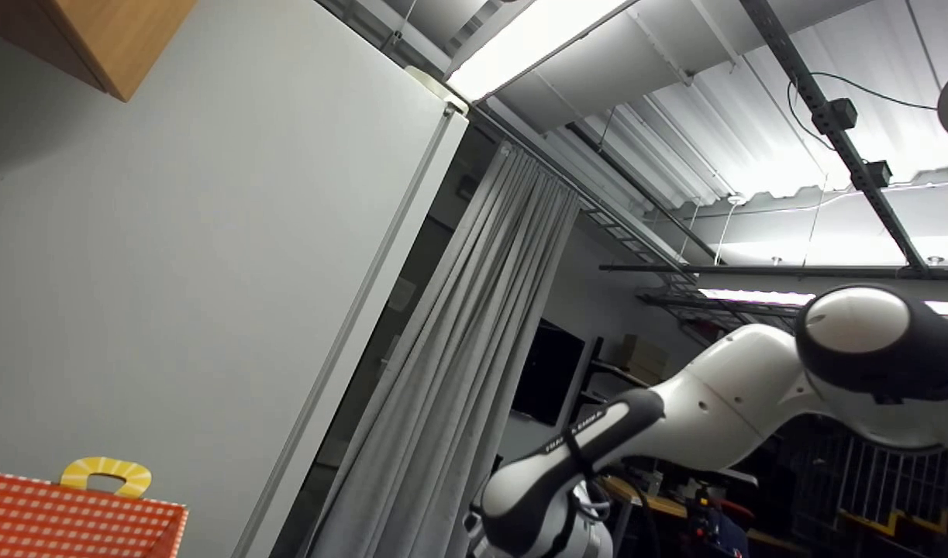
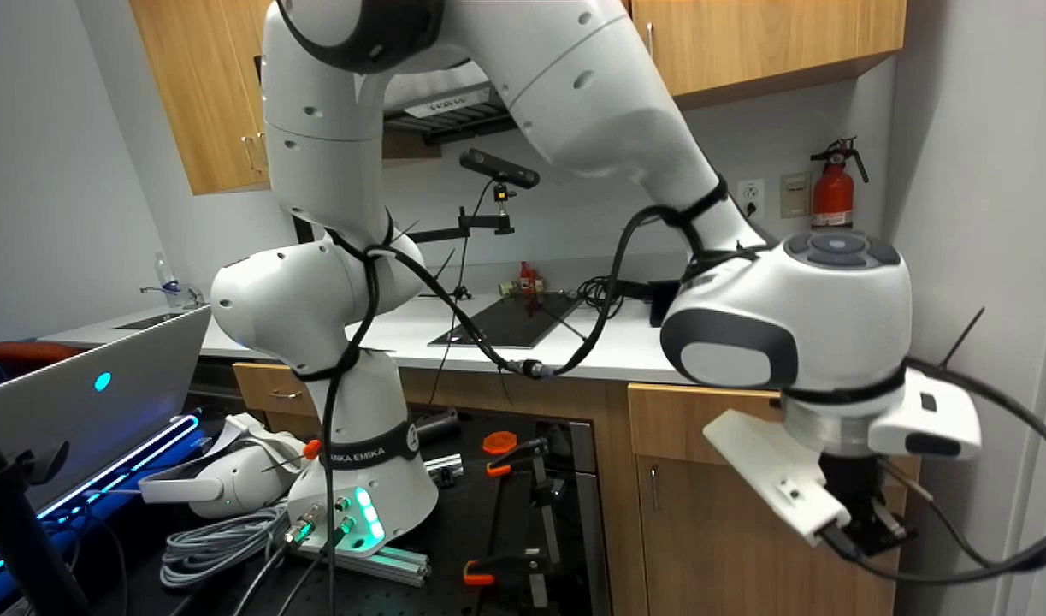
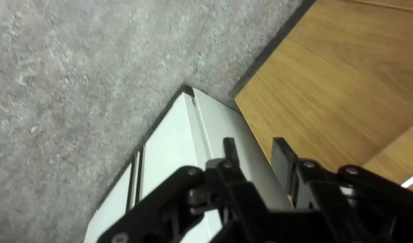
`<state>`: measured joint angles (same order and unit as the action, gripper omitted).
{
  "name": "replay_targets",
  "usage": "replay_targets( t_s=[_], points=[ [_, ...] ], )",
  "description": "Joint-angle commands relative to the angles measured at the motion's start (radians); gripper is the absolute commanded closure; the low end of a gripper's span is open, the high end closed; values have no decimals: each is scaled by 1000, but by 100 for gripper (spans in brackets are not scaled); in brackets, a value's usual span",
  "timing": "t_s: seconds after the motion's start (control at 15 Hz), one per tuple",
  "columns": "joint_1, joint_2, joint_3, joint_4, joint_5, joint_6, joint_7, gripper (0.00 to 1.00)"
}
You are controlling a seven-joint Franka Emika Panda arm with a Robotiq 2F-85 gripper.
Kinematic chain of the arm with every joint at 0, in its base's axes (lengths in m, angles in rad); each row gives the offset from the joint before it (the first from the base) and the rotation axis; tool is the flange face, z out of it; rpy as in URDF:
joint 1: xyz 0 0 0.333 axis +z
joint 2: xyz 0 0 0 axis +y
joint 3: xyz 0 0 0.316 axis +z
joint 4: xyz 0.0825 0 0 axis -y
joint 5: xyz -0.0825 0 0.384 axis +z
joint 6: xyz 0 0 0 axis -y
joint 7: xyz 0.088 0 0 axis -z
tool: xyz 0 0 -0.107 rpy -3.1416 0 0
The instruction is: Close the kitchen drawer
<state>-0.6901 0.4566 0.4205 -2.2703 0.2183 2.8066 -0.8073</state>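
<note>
Grey speckled floor [image 3: 74, 118] | drawer [image 2: 678, 421]: plain, warm wood-grain front, beneath white counter [image 2: 634, 338] | fingers [image 3: 283, 165]: partly spread, empty

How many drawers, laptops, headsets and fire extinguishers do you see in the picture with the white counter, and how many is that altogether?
Drawers clearly showing: 2
Laptops: 1
Headsets: 1
Fire extinguishers: 1
Total: 5
</note>
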Motion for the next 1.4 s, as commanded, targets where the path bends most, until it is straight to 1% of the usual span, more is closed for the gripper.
replay_targets(
  t_s=[0.0, 0.07, 0.2, 0.27, 0.4, 0.47, 0.53, 0.67, 0.8, 0.93, 1.0, 1.07, 1.13, 1.2, 1.33],
  points=[
    [-114, -128, 196, -56, 259, -36, -214, 96],
    [-121, -152, 226, -54, 337, -55, -271, 100],
    [-119, -197, 257, -49, 482, -99, -374, 100],
    [-176, -206, 323, -52, 498, -110, -389, 100],
    [-195, -238, 358, -51, 579, -150, -450, 100],
    [-96, -275, 263, -42, 669, -196, -510, 100],
    [-72, -298, 235, -44, 711, -229, -537, 100],
    [24, -345, 125, -53, 778, -305, -584, 100],
    [146, -382, -12, -61, 807, -370, -603, 100],
    [266, -408, -142, -70, 800, -414, -595, 100],
    [319, -418, -199, -74, 790, -430, -586, 88],
    [359, -426, -243, -79, 779, -440, -580, 73],
    [394, -434, -280, -83, 773, -450, -576, 68],
    [427, -384, -310, -46, 774, -425, -571, 84],
    [457, -397, -340, -56, 772, -429, -570, 68]
  ],
)
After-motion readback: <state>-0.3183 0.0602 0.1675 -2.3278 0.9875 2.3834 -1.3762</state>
